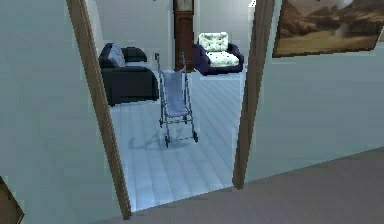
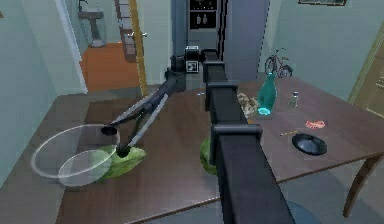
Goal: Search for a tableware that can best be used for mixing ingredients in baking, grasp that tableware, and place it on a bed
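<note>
Arm side view: gripper (image 2: 115, 141) reached left over brown table (image 2: 170, 182), fingertips near a clear glass bowl (image 2: 66, 160) at table's near-left corner, green leafy thing (image 2: 130, 163) just beside. Couldn't tell gripper's state or whether it held anything. Teal bottle (image 2: 266, 95) stood far right. Forward view: stroller (image 1: 176, 105) beyond door frame (image 1: 100, 110).

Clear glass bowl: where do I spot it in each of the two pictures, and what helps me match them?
Forward view: here are a brown wooden door frame and a blue stroller beyond it.
Arm side view: the clear glass bowl is at lower left, at the brown wooden table's left end.
Shared landmark: probably the pale grey-green wall, at the forward view's right and the arm side view's left.
</note>
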Tool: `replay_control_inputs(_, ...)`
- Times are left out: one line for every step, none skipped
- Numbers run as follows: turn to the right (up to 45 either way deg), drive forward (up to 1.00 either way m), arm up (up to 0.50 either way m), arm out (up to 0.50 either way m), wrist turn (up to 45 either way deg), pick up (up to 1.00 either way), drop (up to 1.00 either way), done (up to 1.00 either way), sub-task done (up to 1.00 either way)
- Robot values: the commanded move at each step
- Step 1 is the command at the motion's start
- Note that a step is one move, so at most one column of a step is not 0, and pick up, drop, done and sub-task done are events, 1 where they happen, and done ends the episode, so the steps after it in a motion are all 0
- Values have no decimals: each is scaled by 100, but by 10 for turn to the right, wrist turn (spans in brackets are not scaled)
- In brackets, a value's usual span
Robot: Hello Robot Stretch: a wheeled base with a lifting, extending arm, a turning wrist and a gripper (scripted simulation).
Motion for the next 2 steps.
replay_control_inputs(0, 0, 0, -42, 0, 0, 0, 0, 0)
replay_control_inputs(30, 0, 0, 0, 0, 0, 0, 0, 0)
